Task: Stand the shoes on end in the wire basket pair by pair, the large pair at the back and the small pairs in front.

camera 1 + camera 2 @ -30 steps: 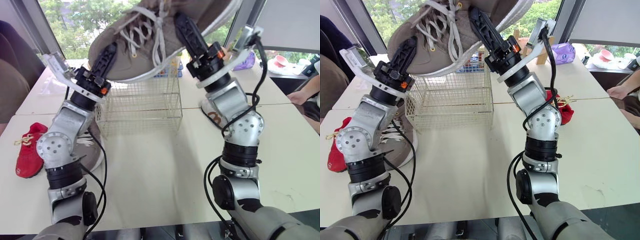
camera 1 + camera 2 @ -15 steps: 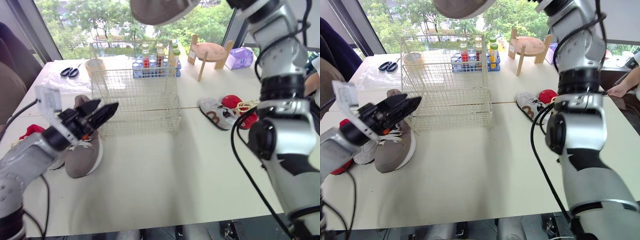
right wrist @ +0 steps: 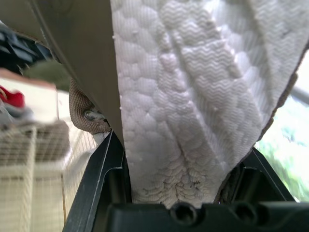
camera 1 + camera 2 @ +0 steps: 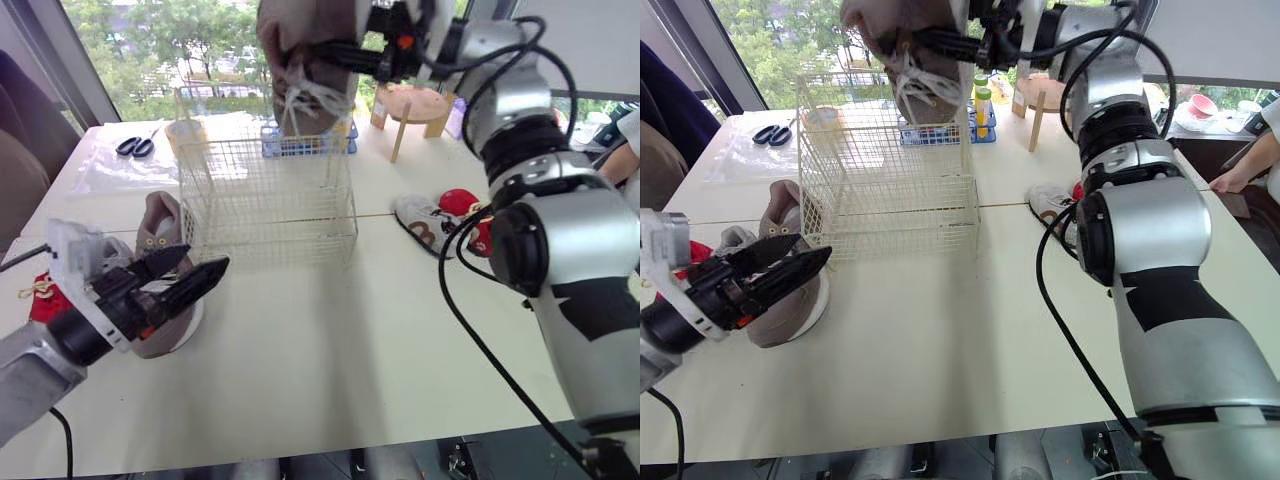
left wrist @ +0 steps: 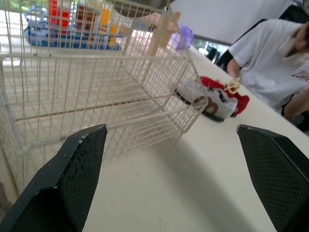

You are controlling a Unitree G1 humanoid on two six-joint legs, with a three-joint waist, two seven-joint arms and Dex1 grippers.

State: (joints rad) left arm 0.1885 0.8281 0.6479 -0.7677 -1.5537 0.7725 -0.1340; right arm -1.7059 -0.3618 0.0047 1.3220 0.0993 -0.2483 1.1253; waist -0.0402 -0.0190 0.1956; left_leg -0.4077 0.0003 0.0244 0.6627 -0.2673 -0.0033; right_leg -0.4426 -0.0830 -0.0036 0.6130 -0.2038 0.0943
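Right gripper [image 4: 335, 52] clamped on large taupe shoe [image 4: 300, 40]: mesh upper, quilted white sole, laces dangling, above the square-grid wire basket [image 4: 268, 200] at 12 o'clock. Left gripper [image 4: 203, 262] spread wide, empty, at 8 o'clock beside second taupe shoe [image 4: 158, 225].

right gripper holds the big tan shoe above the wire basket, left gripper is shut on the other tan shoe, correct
No: the left gripper is open and holds nothing, as the left wrist view shows. The right gripper does hold the big tan shoe above the wire basket.
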